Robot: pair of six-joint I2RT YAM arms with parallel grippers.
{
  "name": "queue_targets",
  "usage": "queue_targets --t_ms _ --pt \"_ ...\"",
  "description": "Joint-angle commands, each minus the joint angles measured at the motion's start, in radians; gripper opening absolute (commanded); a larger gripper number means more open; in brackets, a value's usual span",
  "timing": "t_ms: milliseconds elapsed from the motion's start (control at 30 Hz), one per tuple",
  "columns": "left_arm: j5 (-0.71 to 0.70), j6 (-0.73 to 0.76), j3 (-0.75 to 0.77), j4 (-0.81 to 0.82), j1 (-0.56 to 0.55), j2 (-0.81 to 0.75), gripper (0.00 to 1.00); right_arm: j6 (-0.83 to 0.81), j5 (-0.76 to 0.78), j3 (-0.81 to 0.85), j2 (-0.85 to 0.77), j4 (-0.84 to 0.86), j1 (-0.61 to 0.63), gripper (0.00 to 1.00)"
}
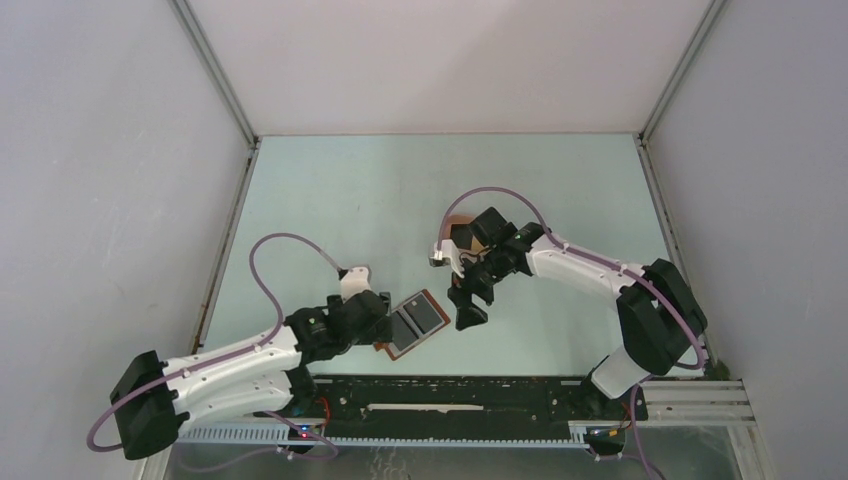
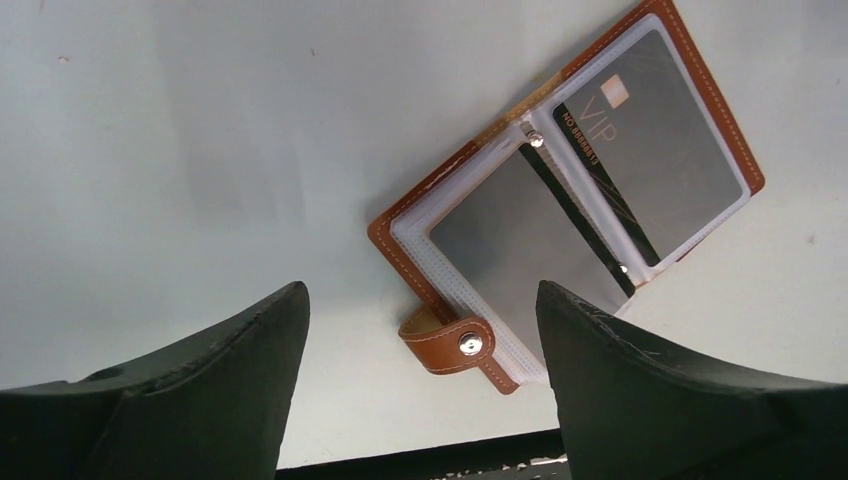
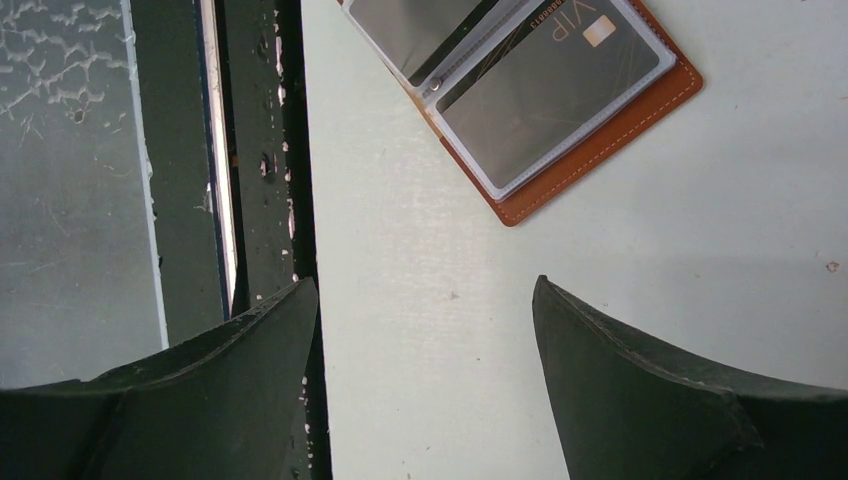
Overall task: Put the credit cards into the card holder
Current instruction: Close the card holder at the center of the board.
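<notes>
Near edge of the table (image 1: 400, 190), top view: card holder (image 1: 415, 322) lies open between the arms. The left gripper (image 1: 380, 322) is at its left end and the right gripper (image 1: 468, 308) is just to its right, apart from it.
Left wrist view: jaws spread wide, holding nothing. The snap tab (image 2: 448, 345) lies just beyond the gap, and a black VIP card (image 2: 650, 140) sits in the right-hand clear pocket.
Right wrist view: jaws wide and empty over bare table. The card holder's corner lies beyond them, and a dark rail (image 3: 255, 150) runs along the table's edge.

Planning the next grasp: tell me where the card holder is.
In the top view the card holder lies open on the table by the near edge, left of centre, close beside the left claw.
</notes>
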Motion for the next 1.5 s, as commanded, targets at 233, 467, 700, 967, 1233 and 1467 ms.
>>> queue_targets --t_ms 233,467,700,967,1233,1467 --pt "-0.001 -0.035 0.001 0.085 -0.005 0.073 0.82 -0.007 -0.011 0.048 0.018 -0.037 -0.003 0.88" --pt "0.113 -0.029 0.023 0.092 -0.007 0.145 0.63 -0.008 -0.007 0.048 0.018 -0.037 -0.005 0.88" --pt "0.157 -0.067 -0.026 0.060 -0.007 0.047 0.58 -0.013 -0.008 0.056 0.026 -0.047 -0.003 0.88" --pt "0.182 -0.093 -0.044 0.030 -0.007 0.081 0.58 -0.014 -0.010 0.057 0.027 -0.048 -0.003 0.88" --pt "0.181 -0.093 -0.042 0.039 -0.007 0.133 0.48 -0.015 -0.012 0.058 0.026 -0.051 -0.005 0.88" --pt "0.173 -0.097 -0.039 -0.017 -0.007 0.080 0.42 -0.015 -0.011 0.058 0.030 -0.051 -0.005 0.88"
